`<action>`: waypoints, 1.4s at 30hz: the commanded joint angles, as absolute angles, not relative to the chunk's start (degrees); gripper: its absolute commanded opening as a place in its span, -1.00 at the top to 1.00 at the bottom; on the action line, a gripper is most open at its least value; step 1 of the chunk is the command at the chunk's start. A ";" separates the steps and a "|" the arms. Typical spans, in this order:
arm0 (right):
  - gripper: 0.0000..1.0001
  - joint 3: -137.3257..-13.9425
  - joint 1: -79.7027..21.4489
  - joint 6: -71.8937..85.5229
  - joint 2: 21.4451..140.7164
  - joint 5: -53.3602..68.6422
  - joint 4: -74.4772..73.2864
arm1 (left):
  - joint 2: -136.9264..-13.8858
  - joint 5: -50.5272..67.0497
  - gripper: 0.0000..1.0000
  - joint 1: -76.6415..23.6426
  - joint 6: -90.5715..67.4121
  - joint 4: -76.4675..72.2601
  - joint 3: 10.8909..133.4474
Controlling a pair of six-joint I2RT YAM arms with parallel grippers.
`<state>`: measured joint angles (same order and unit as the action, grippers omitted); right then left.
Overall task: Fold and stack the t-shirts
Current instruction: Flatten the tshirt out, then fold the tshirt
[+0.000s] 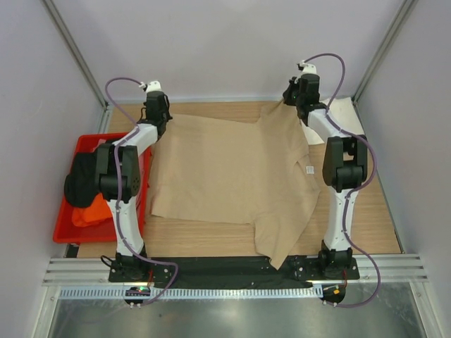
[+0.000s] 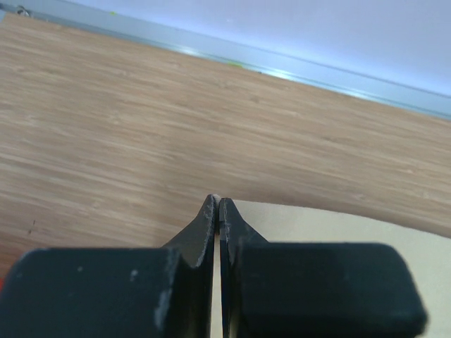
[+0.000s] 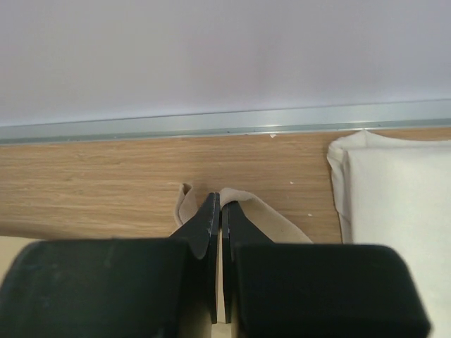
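Item 1. Table (image 1: pixel 197 243): pale wood. Bare boards lie along the lower edge of the top view, between the two arm bases.

Item 2. Red bin (image 1: pixel 60 229): lower left, on the table at its left edge. It holds a bunched orange cloth (image 1: pixel 88 215) nearer the bottom. Above that is a black cloth (image 1: pixel 79 184), partly behind the left arm.

Item 3. Tan t-shirt (image 1: pixel 232 176): spread flat across the middle of the table. One sleeve reaches down to the near edge at lower centre, and a small white label (image 1: pixel 309 169) shows at its right side.

Item 4. Left gripper (image 1: pixel 156 113): at the shirt's upper left corner. Its fingers (image 2: pixel 201 229) are pressed together on the cloth edge, which runs off to the right, lifted above its shadow.

Item 5. Right gripper (image 1: pixel 292 98): at the shirt's upper right corner. Its fingers (image 3: pixel 243 222) are pressed together, pinching tan cloth that folds out on both sides of the tips.

Item 6. Cream-white t-shirt (image 1: pixel 349 113): folded, in the upper right corner of the table, just right of the right gripper and apart from it.
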<state>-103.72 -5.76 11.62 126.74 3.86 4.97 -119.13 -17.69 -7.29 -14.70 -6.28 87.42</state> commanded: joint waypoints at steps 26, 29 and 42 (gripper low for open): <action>0.97 -70.50 -5.71 18.36 87.55 -9.66 -6.23 | -111.90 -5.89 1.00 -2.90 -16.43 -12.39 79.91; 0.97 -66.19 -5.80 21.97 83.77 -9.58 -6.59 | -110.48 -5.80 1.00 -2.99 -16.26 -11.43 78.05; 0.97 -53.00 -5.71 29.09 76.29 -10.45 -6.41 | -104.06 -5.27 1.00 -2.90 -13.01 -5.98 71.37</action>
<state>-53.98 -5.63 27.22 80.36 -8.36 -8.01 -106.72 -5.28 -3.22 -15.29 -7.77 71.81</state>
